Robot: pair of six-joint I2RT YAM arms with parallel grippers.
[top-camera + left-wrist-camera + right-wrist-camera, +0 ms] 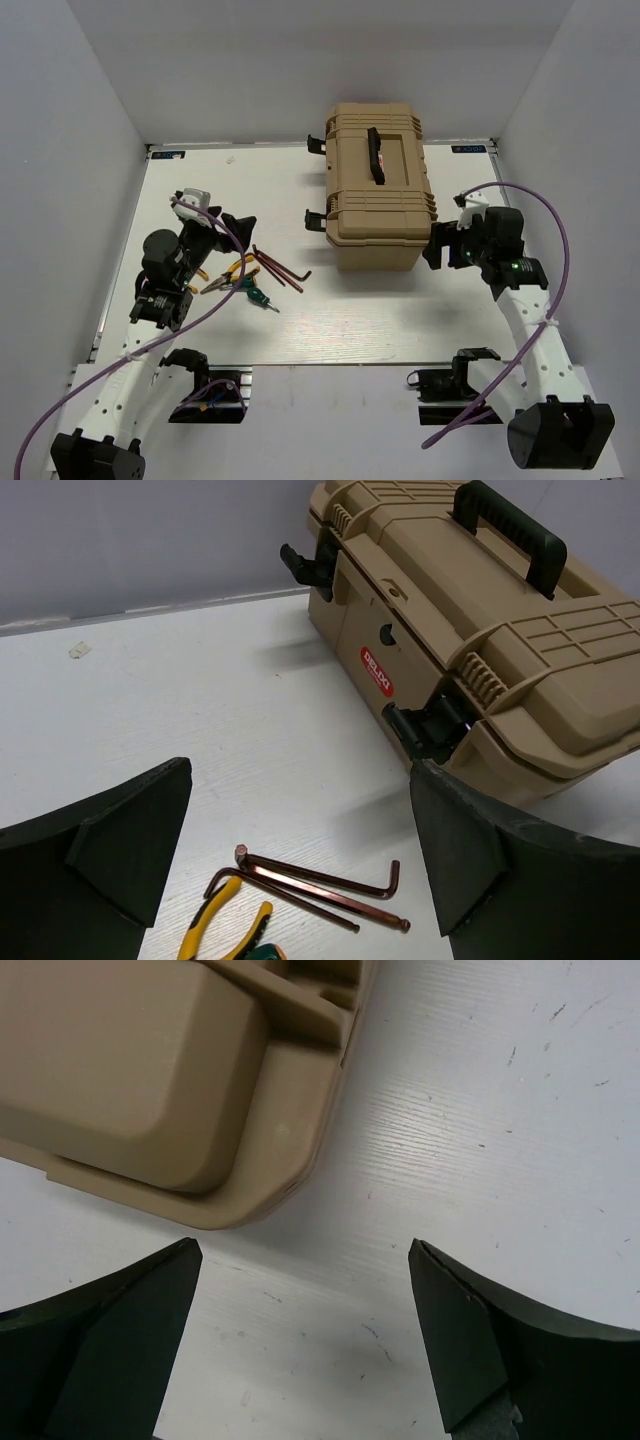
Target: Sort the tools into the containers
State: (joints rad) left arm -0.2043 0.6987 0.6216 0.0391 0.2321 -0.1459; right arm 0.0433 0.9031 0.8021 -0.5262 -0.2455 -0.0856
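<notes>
The left gripper (300,825) and right gripper (305,1320) both gape, empty. The pliers (232,272), screwdriver (258,295) and hex keys (282,268) lie bunched beside the left one, so grabbing one could drag its neighbours. The toolbox (378,190) is shut (unlatched, I think).

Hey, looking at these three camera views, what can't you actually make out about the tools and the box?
- Inside of the toolbox: its lid is shut in the top view, so any contents are hidden.
- Screwdriver: in the left wrist view it is cut off by the bottom edge, and only a green bit shows.
- Pliers: in the same view the head end is cut off by the bottom edge.
- Hex keys: in the top view they are too thin and overlapped to count.
</notes>
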